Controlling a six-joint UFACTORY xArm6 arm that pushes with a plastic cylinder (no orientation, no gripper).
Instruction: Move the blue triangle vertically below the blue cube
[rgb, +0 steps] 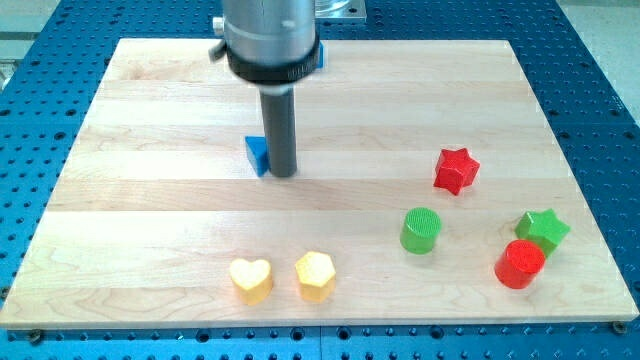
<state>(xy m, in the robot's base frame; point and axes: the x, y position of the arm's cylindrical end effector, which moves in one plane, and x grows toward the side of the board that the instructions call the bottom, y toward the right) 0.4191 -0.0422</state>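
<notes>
While pressed against the blue block: tip (283, 174) at its right face, touching or all but touching.
Tool state: plain rod, no jaws to spread or pinch; contact by the side of the rod only.
Blue triangle (258, 155): left-centre of the bench (150, 250), largely in view at the rod's left; only its right part hidden by the rod.
Blue cube (320, 54): possibly the blue sliver at the far edge, right of the arm housing; too hidden to confirm.
Handling, as a judgement: small, rigid, light; likely to slide easily on smooth wood and to spin if pushed off-centre.
Where to push: square on a flat face, through the middle, never on a corner; sloped sides apt to deflect the rod.
Risk: wedge slipping round the rod and turning away.
Others, well apart: yellow heart (250, 281) and yellow hexagon (315, 276) near; red star (456, 170), green cylinder (421, 230), green star (543, 229), red cylinder (520, 264) right.
</notes>
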